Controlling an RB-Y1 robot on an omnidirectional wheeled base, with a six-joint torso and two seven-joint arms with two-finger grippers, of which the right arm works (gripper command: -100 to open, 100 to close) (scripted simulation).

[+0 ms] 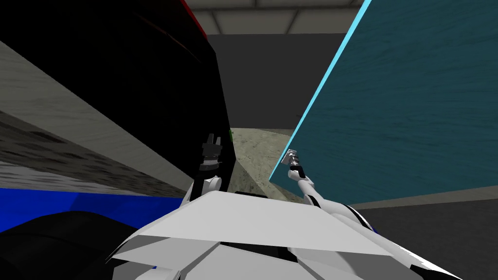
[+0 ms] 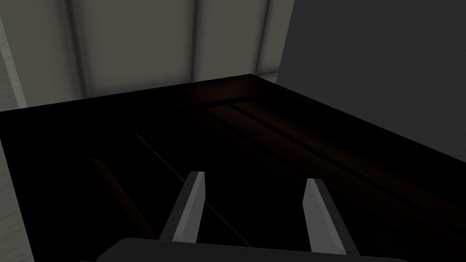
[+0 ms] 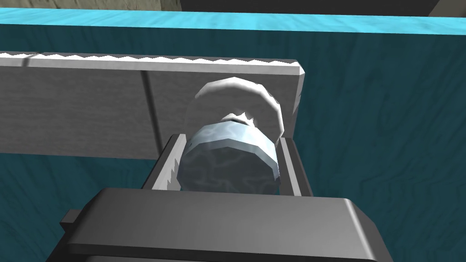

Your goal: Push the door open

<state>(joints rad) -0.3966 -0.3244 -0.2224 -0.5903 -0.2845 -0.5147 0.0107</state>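
Note:
A teal door (image 1: 399,112) with a bright cyan edge (image 1: 321,92) stands ajar on my right. In the head view my right gripper (image 1: 291,158) sits at that edge, low on the door. The right wrist view has this gripper (image 3: 231,150) shut on a round silvery-blue knob (image 3: 230,163), its fingers (image 3: 169,163) pressing the knob's sides. The knob stands on a grey plate (image 3: 91,109) fixed to the teal door face (image 3: 387,118). My left gripper (image 1: 212,146) is raised beside a dark panel, open (image 2: 255,178) and holding nothing.
A tall, nearly black panel (image 1: 121,73) with faint brown grooves (image 2: 296,132) rises close on the left. Between it and the door's edge, a gap shows mottled floor (image 1: 253,155) and a dark grey wall (image 1: 262,78). A blue surface (image 1: 58,204) lies low on the left.

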